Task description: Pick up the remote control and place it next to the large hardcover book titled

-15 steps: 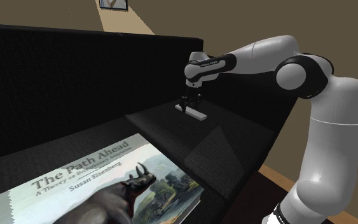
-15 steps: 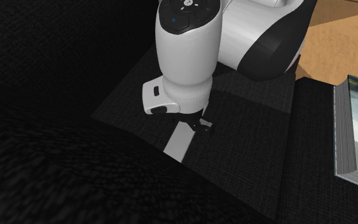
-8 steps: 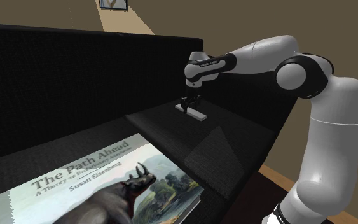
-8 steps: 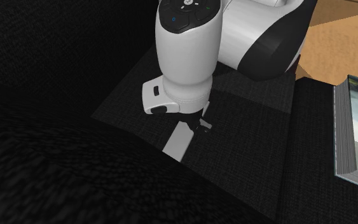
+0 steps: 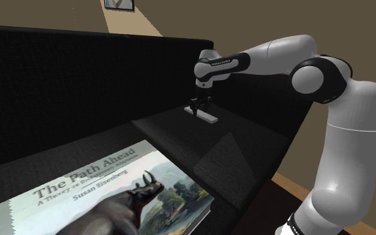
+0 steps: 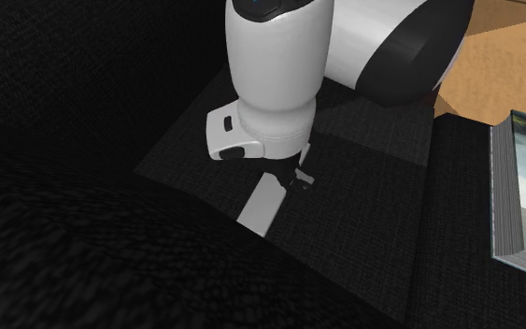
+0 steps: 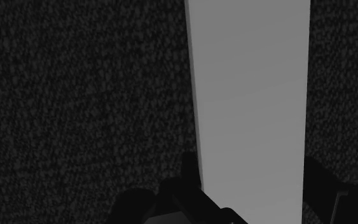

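The gripper [image 5: 195,107] points straight down over a black sofa seat cushion [image 5: 246,143], and its two black fingers are clamped on the remote control [image 5: 206,118], one against each long edge. In the wrist view the fingertips [image 7: 189,170] press the sides of the plain grey slab [image 7: 254,76], which runs straight out ahead of the gripper [image 7: 254,170] over dark woven fabric. The grip is near the middle of the remote control; the rest of its length extends away from the fingers on both sides, as the second exterior view shows [image 6: 261,204], where the gripper [image 6: 293,178] is partly hidden under the white wrist. The remote control seems to sit at or just above the cushion; contact cannot be judged clearly.

The large hardcover book [image 5: 106,190], titled "The Path Ahead" with a horned animal on its cover, lies flat on a lower part of the sofa, well apart from the gripper and nearer the shoulder camera. Its page edges show in the second exterior view [image 6: 502,192]. The sofa back [image 5: 59,87] rises beyond the gripper.
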`<control>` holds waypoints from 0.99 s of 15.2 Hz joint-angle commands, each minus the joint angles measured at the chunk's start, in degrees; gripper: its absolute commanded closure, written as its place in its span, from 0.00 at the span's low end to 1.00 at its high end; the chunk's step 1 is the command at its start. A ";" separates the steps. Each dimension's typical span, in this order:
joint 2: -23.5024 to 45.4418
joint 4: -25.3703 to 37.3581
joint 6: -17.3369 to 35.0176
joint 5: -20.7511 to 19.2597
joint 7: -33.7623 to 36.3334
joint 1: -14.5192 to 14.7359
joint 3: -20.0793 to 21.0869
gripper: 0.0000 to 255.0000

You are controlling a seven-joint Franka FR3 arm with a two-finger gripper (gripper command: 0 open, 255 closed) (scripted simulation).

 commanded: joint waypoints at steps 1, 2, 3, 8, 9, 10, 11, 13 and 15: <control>-0.46 0.93 -1.39 -0.02 -0.05 -0.06 -0.04 1.00; -0.62 1.48 -2.10 -0.03 -0.04 -0.06 -0.04 1.00; -0.77 2.03 -2.81 -0.04 -0.03 -0.06 -0.04 1.00; -1.34 5.08 -6.43 -0.07 0.03 -0.07 -0.06 1.00; -1.42 5.75 -7.17 -0.07 0.04 -0.07 -0.06 1.00; -1.48 6.43 -7.91 -0.08 0.05 -0.07 -0.06 1.00; -1.53 7.13 -8.66 -0.08 0.06 -0.08 -0.06 1.00; -1.59 8.58 -10.18 -0.09 0.09 -0.08 -0.06 1.00; -1.59 10.12 -11.72 -0.09 0.11 -0.09 -0.07 1.00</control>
